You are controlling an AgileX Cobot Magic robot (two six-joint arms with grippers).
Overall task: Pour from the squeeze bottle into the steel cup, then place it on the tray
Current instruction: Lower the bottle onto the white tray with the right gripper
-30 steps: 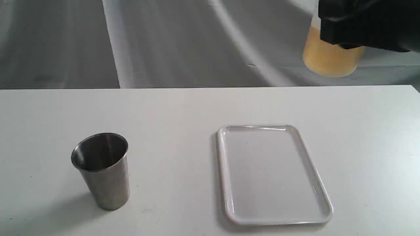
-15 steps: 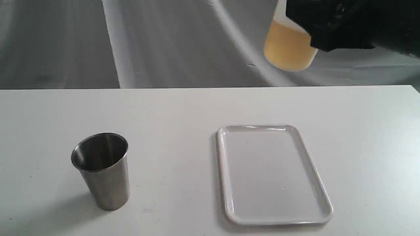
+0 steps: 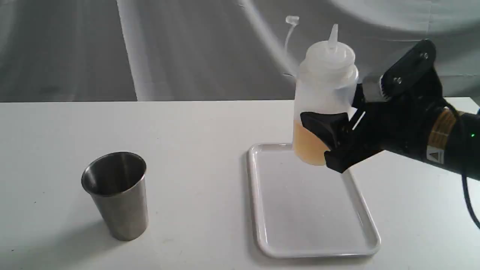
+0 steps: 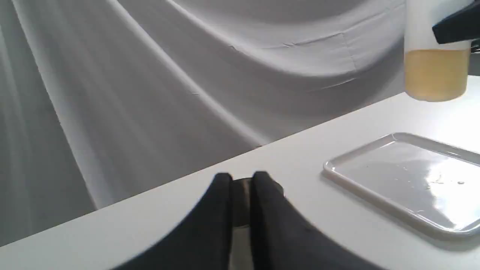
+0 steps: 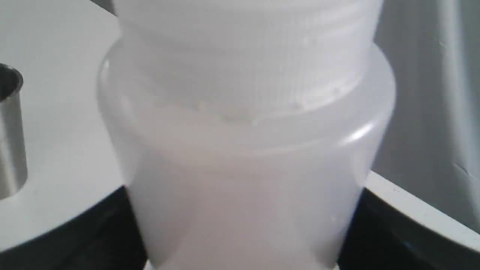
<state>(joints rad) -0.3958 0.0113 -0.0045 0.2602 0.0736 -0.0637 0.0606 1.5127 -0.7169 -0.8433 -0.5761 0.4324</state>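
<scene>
Your table is white and runs across the whole exterior view, with grey cloth hanging behind it. The tray lies flat on the right half, nothing resting on it. Your right gripper reaches in from the right at a slant, and its black jaws are spread wide and clamped on the bottle, one on either side of the body at about mid-height. You have the bottle upright in the air over the tray's far edge. Its base is clear of the rim, and amber liquid fills roughly the lower third. The cup stands upright on the left of the table, mouth up, well apart from the tray and the bottle. Your left gripper shows only in its own wrist view, well above the table with nothing in its grasp. The jaws sit close with just a slit between them, and whether they are fully closed you can't tell from that angle. The nozzle points straight up. The small cap is off it and stands on its tether just to the left.
</scene>
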